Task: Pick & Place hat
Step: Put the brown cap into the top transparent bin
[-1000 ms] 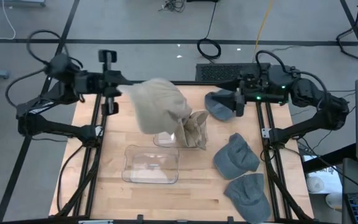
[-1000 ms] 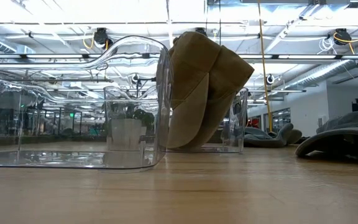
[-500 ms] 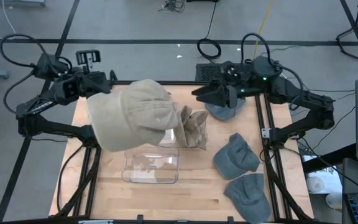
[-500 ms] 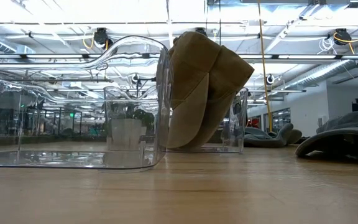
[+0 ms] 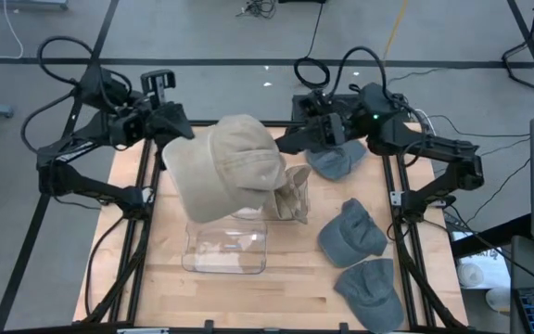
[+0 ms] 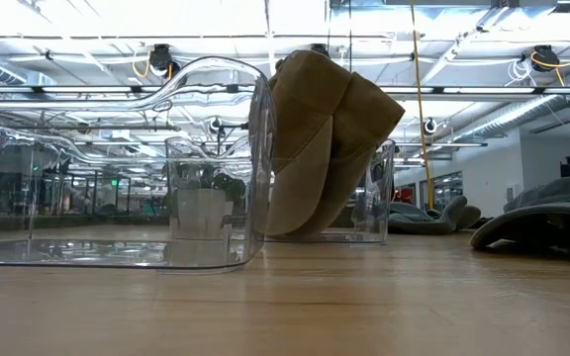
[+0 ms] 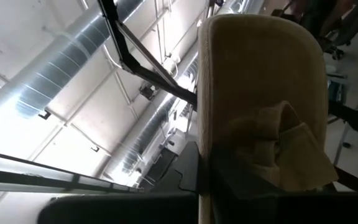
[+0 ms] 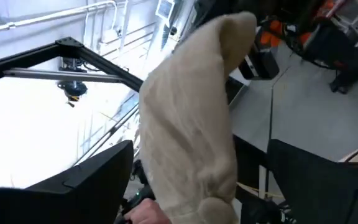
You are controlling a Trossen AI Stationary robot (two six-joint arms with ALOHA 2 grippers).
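Tan hat (image 5: 228, 167) swung back rightward, crown bulging, soft and creased.

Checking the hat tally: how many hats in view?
5, none seemingly hidden. One tan hat is held up by the left gripper; one tan hat sits in the back clear bin; three grey hats lie at table right.
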